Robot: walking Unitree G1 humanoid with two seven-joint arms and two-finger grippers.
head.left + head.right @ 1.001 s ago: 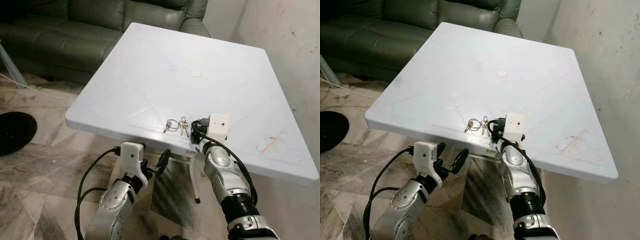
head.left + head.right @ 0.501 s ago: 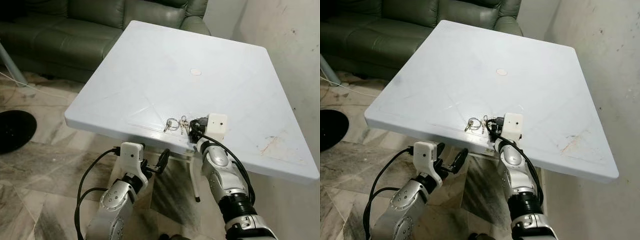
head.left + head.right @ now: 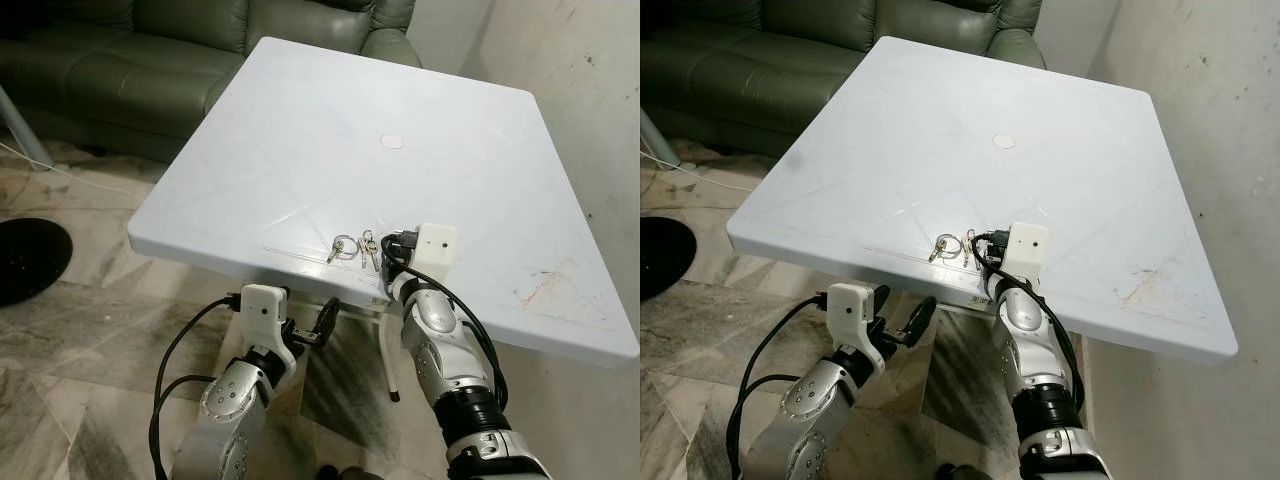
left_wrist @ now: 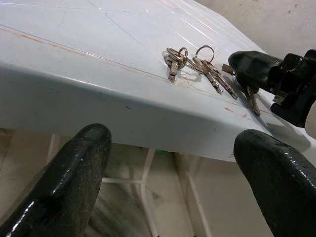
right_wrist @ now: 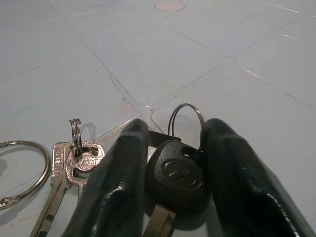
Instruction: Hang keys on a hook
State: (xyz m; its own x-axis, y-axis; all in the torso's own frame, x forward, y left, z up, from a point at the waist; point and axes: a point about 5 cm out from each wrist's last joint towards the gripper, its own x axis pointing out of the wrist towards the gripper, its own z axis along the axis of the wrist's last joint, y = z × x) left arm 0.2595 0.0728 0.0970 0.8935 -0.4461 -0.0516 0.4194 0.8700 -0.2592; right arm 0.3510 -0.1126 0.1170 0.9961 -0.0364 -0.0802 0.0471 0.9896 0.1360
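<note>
1. Lying near the front edge of the white bench (image 3: 300,130), the keys (image 3: 357,248) form a small bunch: silver keys on split rings plus one key with a black plastic head (image 5: 178,174).
2. Clamped around that black-headed key is the right gripper (image 5: 173,163); its two black fingers (image 5: 118,173) press against either side of the head, with a thin wire ring standing up just behind it.
3. Beside the held key, the other silver keys and a larger open ring rest flat on the bench surface, on the robot's left of the right gripper.
4. Just in front of the bench's front edge is the left gripper (image 4: 173,163), its fingers spread wide apart and grasping nothing, pointing toward the bench rim and the keys beyond it.
5. A small round white mark (image 3: 391,142) sits near the middle of the bench.
6. Behind the bench stands a dark green sofa (image 3: 150,60), a pale wall (image 3: 590,70) runs along the right, and the floor (image 3: 80,330) is marbled tile.
</note>
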